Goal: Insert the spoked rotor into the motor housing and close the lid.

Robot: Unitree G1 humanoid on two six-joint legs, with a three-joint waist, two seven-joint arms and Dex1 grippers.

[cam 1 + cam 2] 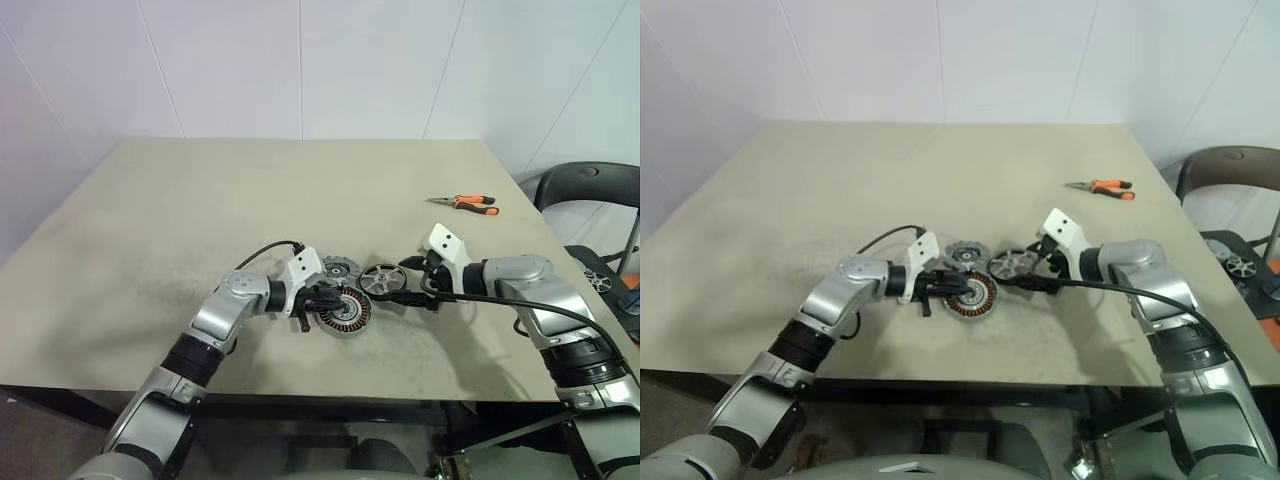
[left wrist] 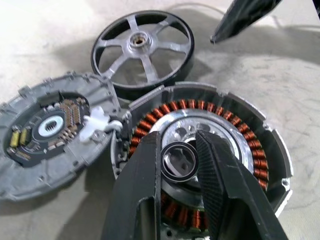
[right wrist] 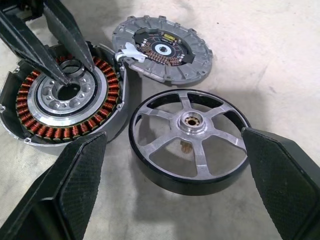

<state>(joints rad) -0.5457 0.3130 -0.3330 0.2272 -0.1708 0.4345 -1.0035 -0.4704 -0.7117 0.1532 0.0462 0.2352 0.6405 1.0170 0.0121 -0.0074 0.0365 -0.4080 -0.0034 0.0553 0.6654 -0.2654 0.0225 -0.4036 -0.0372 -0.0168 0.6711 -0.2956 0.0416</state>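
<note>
We can read no brand, label or writing on any of the parts. The three parts sit close together near the front middle of the table [image 1: 200,200], with wide bare tabletop behind and to the left of them and a narrower strip toward the front edge.

The housing [image 3: 65,95] lies flat, open side up, with its ring of copper coils around a metal centre. Our left gripper [image 2: 177,165] reaches over that centre, its fingers clenched on a small dark ring [image 2: 178,161] held just above the middle of the housing.

The rotor [image 3: 190,137] lies flat on the table just beside the housing, not inside it. Our right gripper [image 3: 175,165] stands spread wide, one finger on each side of the rotor, and we cannot tell whether the pads touch its dark rim.

The lid [image 3: 162,50] lies flat on the far side, touching the housing's edge, inner face up, with a white connector [image 3: 130,52] at its rim.

Orange-handled pliers [image 1: 465,203] lie well apart, toward the right edge.
</note>
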